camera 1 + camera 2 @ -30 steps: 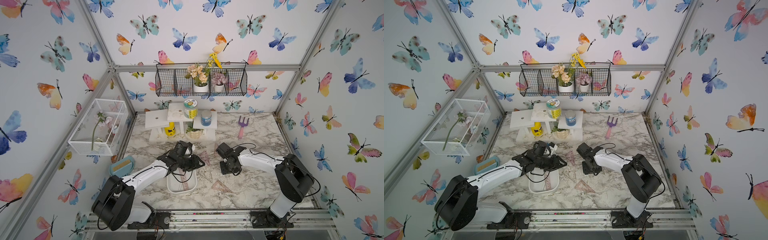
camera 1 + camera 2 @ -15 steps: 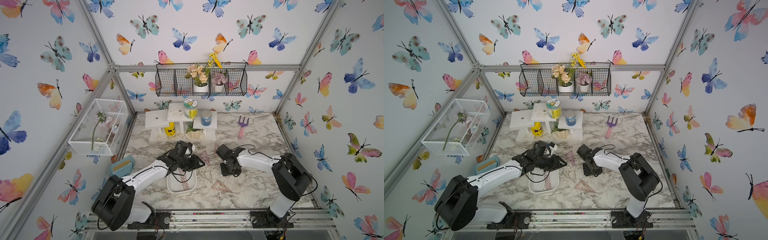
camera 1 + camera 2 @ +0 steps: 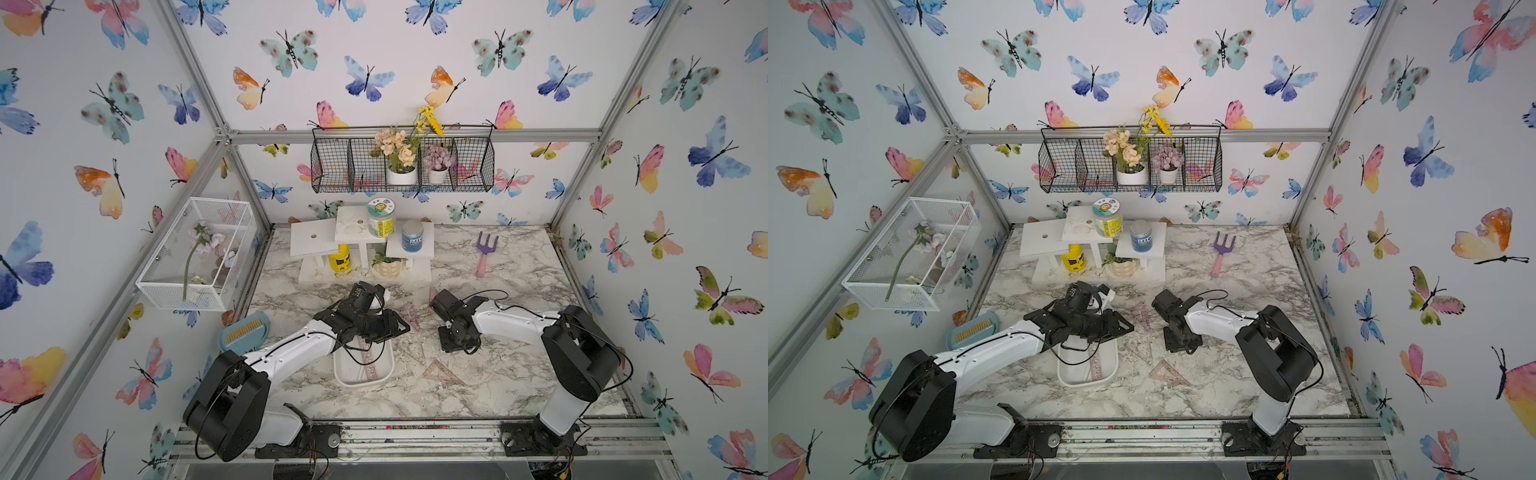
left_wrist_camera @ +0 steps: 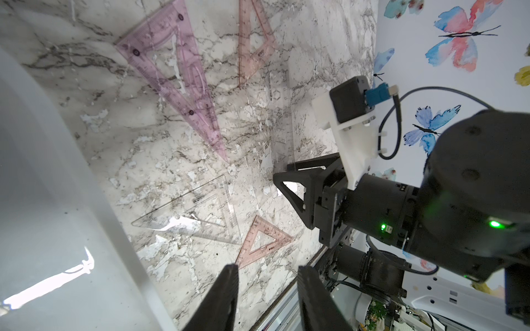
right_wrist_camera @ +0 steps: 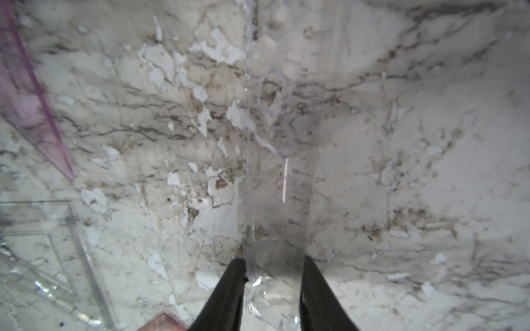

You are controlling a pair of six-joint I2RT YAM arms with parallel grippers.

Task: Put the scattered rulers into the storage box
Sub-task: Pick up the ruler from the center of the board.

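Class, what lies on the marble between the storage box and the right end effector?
A clear set square, lying flat; the left wrist view shows it best.

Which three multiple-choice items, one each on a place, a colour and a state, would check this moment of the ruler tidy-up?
1. The pink straight ruler lies: A in the storage box; B on the marble table; C in the left gripper.
2. The straight ruler between the right gripper's fingers is: A green; B clear; C black.
3. The left gripper is: A shut tight; B hidden in every view; C open and empty.

Key:
1 A, both top views show it inside the box's rim.
2 B, in the right wrist view the marble veins show through it.
3 C, in the left wrist view its fingers stand apart with only table between them.
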